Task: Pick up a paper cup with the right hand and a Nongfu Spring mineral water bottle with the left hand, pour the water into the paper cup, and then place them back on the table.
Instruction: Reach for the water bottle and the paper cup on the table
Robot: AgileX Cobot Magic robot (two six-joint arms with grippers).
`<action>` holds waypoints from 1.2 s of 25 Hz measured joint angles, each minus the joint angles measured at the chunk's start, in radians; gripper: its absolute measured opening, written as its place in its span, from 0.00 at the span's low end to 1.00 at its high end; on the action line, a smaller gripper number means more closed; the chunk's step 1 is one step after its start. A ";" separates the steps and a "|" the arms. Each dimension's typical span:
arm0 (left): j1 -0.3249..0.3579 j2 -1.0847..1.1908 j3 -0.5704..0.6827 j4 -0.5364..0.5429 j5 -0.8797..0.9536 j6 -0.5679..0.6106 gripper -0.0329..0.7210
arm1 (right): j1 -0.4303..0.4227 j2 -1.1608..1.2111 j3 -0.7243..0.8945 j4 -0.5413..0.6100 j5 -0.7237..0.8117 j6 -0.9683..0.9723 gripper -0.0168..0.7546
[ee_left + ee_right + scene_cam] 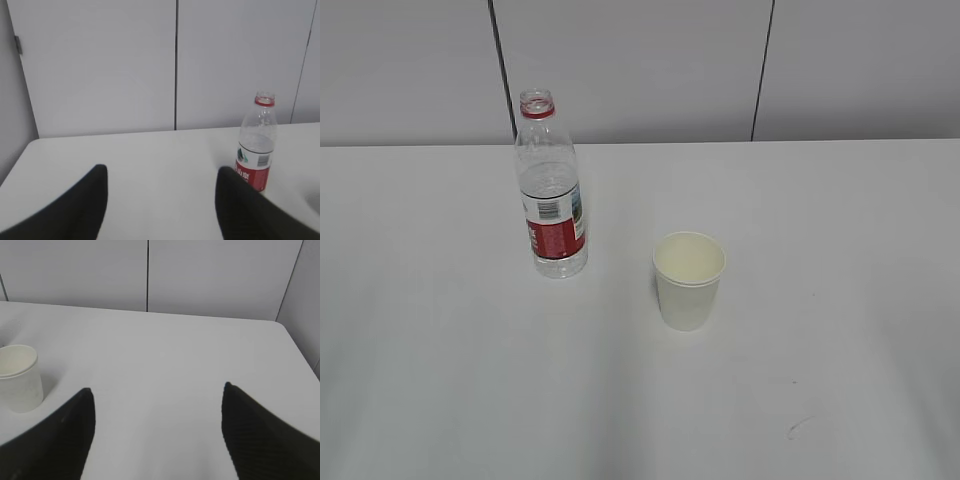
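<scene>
I see the paper cup (pixel 689 280) upright on the white counter (pixel 840 300), well right of the uncapped, upright bottle (pixel 552 190), my right end effector spread wide and my left partly open, both holding nothing.

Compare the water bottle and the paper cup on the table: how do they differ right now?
The Nongfu Spring mineral water bottle is tall, clear plastic with a red and white label; the paper cup is short, opaque and plain white. The bottle narrows to a small capless neck; the cup has a wide mouth. The bottle holds water; the cup looks empty. Both stand upright on the table, apart, held by neither tool.
</scene>
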 joint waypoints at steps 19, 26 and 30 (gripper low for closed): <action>0.000 0.025 0.080 0.010 -0.258 0.000 0.59 | 0.000 0.063 0.072 0.006 -0.231 0.000 0.78; 0.000 0.179 0.089 0.010 -0.333 0.000 0.59 | 0.000 0.133 0.072 0.008 -0.283 0.000 0.78; 0.000 0.293 0.089 0.010 -0.361 0.000 0.58 | 0.000 0.170 0.089 0.008 -0.327 -0.004 0.78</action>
